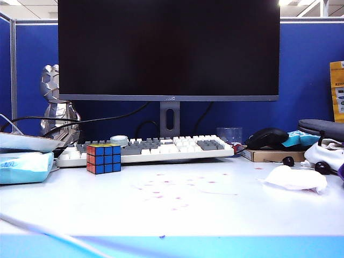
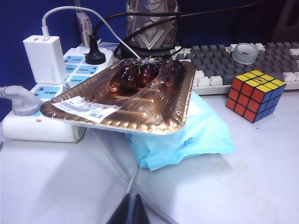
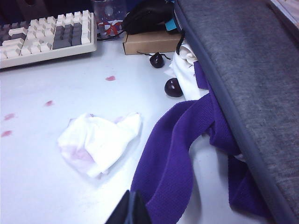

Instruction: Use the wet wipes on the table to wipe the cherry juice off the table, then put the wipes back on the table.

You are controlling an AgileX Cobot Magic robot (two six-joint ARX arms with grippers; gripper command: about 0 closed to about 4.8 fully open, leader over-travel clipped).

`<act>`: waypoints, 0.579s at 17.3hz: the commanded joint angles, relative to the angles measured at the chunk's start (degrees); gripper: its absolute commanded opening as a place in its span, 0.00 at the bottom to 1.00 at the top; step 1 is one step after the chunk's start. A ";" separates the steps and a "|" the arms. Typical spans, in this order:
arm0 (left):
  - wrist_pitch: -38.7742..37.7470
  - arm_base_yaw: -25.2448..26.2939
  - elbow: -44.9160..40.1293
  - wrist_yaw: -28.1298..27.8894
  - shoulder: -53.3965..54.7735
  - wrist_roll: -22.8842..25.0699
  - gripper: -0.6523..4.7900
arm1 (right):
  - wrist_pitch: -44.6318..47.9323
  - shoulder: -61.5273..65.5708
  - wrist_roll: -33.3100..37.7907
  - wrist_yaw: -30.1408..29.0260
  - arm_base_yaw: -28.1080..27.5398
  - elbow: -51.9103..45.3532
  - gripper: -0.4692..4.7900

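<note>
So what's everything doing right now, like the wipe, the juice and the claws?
wet wipes: crumpled, pink-tinged, lying untouched on the table.
cherry juice: specks not yet wiped.
left claw: shut, empty, near the blue packet.
right claw: shut, empty, near the wipes.
monitor: dark.

The counter point(image 1: 80, 209) is smooth, white and faintly glossy. The wipes point(image 3: 100, 142) are thin, wrinkled white cloth tinged pink. The juice point(image 3: 110, 78) lies as flat matt pink specks. The tray point(image 2: 154, 116) is shiny gold foil with a crimped rim and a paper label point(image 2: 86, 108). The packet point(image 2: 196, 137) under it is soft, slick pale-blue plastic. The cube point(image 2: 254, 94) is glossy plastic. The towel point(image 3: 173, 154) is purple, finely ribbed cloth. The bag point(image 3: 243, 70) is matt grey woven fabric. The box point(image 3: 149, 43) is plain brown cardboard. The cherries point(image 3: 173, 87) are dark and glossy.
</note>
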 commanded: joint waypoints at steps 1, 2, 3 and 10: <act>-0.61 0.02 -0.04 0.28 -0.20 -0.20 0.12 | 0.50 -0.02 0.07 -0.07 0.04 -0.15 0.08; -0.61 0.02 -0.04 0.28 -0.20 -0.22 0.12 | 0.52 -0.02 0.07 -0.11 0.04 -0.15 0.08; -0.61 0.02 -0.04 0.28 -0.20 -0.20 0.12 | 0.52 -0.02 0.07 -0.09 0.04 -0.15 0.08; -0.61 0.02 -0.04 0.28 -0.20 -0.22 0.12 | 1.68 0.50 6.08 0.15 0.24 5.97 0.08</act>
